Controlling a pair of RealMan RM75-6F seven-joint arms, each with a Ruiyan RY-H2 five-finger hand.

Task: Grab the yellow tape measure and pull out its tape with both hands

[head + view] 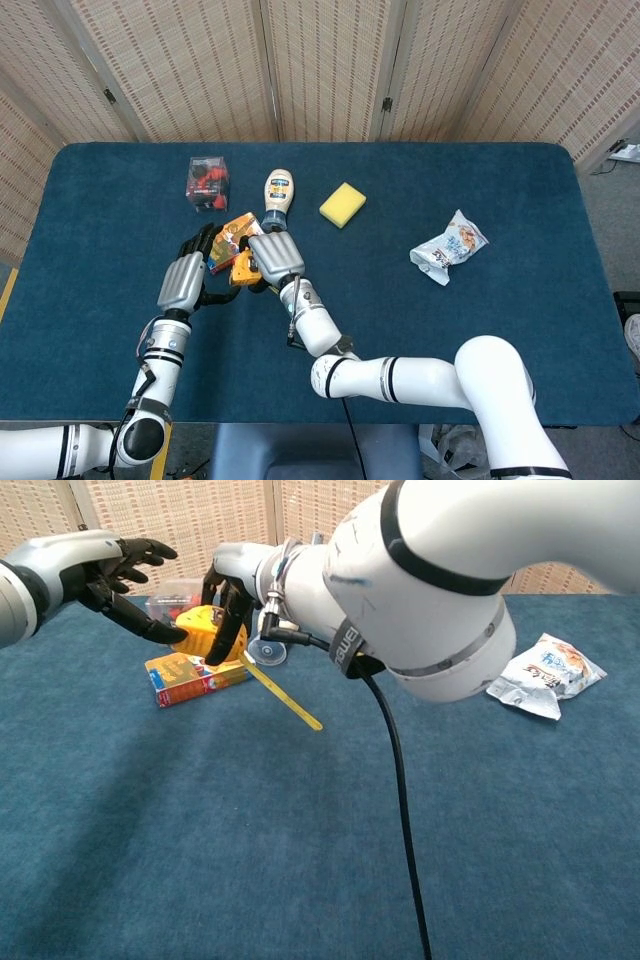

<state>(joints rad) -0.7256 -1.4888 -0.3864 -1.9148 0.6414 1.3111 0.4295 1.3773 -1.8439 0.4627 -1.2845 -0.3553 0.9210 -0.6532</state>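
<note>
Tape measure: the yellow tape measure [205,632] sits off the table in the right hand [232,600], just above the orange box [186,677]; in the head view it lies at about 9 o'clock from the table's middle.
Right hand: fingers wrapped over the case from above, grasping it.
Left hand: the left hand [112,572] is at 9 o'clock of the case, fingers spread and holding nothing; one fingertip reaches close to the case, contact unclear.
Tape: a length of yellow tape [285,697] already hangs out, slanting toward 4 o'clock, free end in the air.
Handling: probably a hard, light plastic case, smooth enough to slip; the tape is thin, springy and likely to snap back.
Where to hold: keep the case by its flat sides; pinch the tape near its free tip.
Others: bottle [278,195], sponge [342,204], snack bag [449,246].
</note>
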